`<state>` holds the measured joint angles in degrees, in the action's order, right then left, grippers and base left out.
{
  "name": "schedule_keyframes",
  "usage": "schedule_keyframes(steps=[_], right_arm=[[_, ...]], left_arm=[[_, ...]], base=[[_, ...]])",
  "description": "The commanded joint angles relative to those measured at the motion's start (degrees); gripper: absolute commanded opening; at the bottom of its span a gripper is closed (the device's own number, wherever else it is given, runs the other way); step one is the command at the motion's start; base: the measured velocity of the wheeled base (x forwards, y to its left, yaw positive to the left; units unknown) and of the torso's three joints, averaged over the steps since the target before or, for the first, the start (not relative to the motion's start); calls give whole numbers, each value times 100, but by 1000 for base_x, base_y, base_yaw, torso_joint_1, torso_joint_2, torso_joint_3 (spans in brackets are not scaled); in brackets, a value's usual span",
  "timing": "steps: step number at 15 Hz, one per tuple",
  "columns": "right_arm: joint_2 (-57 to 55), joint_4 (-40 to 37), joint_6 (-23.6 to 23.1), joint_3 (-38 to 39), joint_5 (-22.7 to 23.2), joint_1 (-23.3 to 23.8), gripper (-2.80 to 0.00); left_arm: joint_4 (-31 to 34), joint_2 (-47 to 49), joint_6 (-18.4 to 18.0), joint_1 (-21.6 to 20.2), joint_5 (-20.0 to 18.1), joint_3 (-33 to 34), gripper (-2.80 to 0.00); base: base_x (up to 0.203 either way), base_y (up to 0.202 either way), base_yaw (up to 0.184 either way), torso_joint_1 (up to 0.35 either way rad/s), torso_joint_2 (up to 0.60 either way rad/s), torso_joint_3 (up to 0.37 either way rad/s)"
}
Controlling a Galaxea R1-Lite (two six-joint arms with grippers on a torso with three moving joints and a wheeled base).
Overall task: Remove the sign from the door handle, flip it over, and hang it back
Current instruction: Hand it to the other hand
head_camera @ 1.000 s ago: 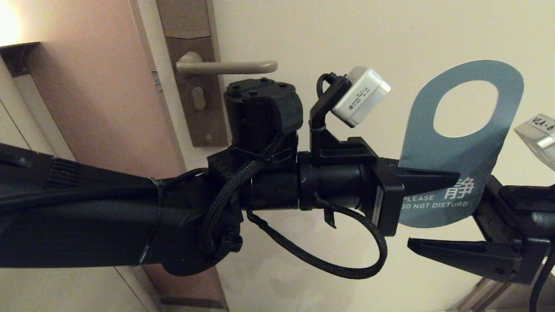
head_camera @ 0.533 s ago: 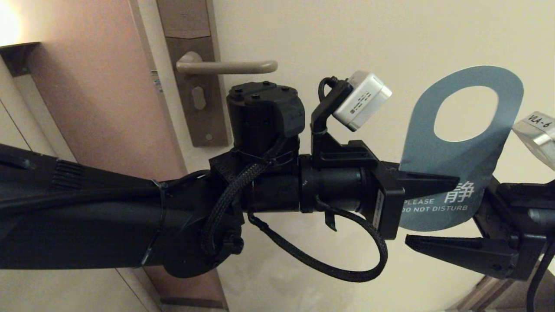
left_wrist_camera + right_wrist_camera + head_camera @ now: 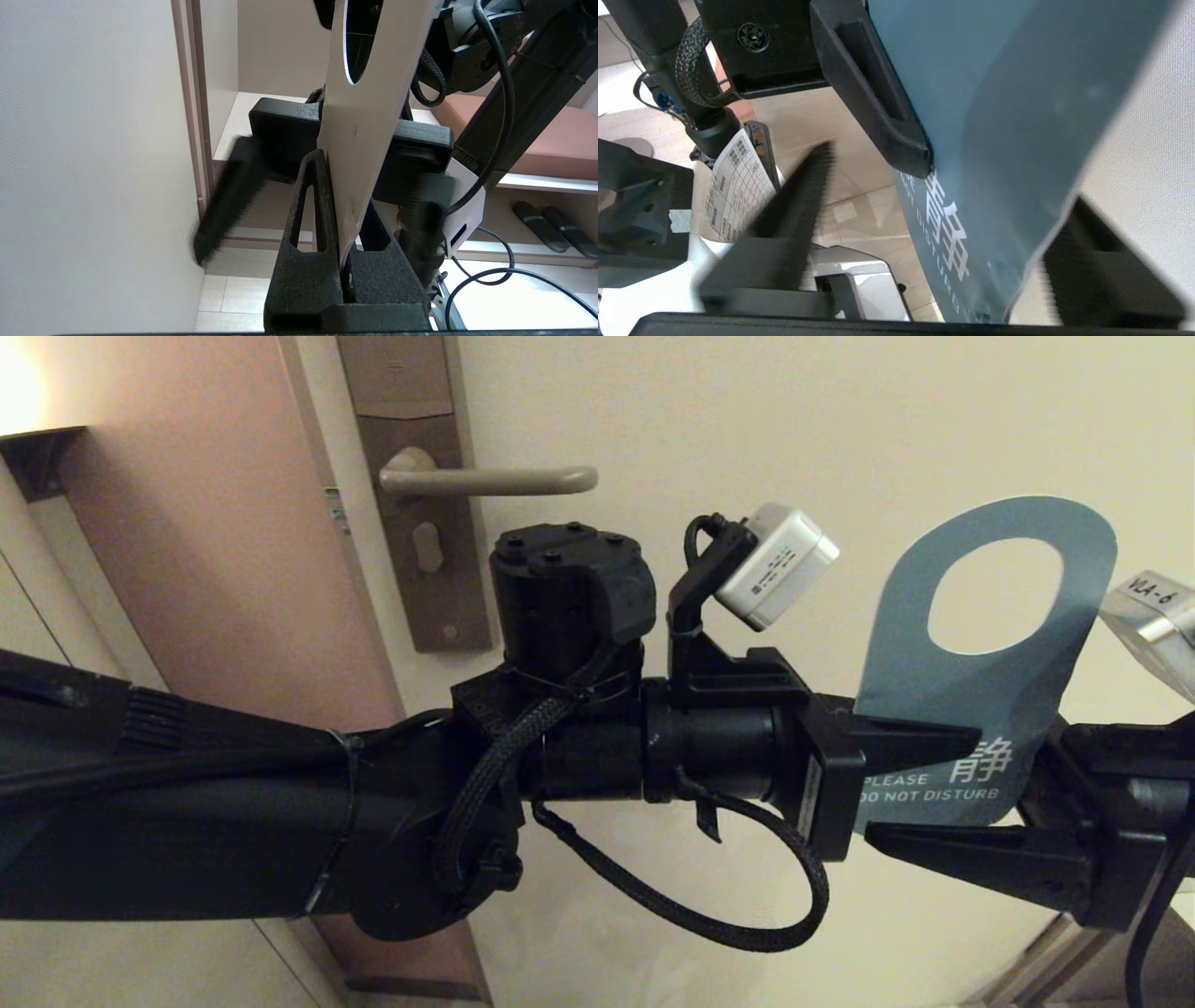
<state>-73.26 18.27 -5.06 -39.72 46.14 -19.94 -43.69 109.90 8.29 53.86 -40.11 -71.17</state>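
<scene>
Sign (image 3: 971, 709) off door handle (image 3: 490, 480), held mid-air at right, teal face near. L gripper (image 3: 920, 744) clamped on left edge, low down; R gripper (image 3: 943, 803) jaws apart astride it. Risk: card buckles or slips if R closes off-centre

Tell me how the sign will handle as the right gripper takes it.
The sign is a thin flat card, so probably light. It bows in the right wrist view, so likely bendy. The left gripper pinches only its left edge, low down, yet it stands upright: fairly stiff. The right gripper, open, straddles it.
</scene>
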Motion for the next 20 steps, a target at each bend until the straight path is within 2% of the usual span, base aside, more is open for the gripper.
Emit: schedule_keyframes(steps=[1,14,15,20], right_arm=[[-4,10,-4,4,26,-1,-280],[-45,17,-13,40,26,-1,-280],[-39,18,-13,43,26,-1,-280],[-12,18,-13,87,26,0,-280]], left_arm=[[-26,5,6,2,-23,7,-280],[-26,84,6,2,-41,-2,-280],[-26,93,-3,2,-41,-2,0],[-207,102,7,2,-41,22,0]], base=[[0,0,0,0,0,0],[0,0,0,0,0,0],[0,0,0,0,0,0],[0,0,0,0,0,0]])
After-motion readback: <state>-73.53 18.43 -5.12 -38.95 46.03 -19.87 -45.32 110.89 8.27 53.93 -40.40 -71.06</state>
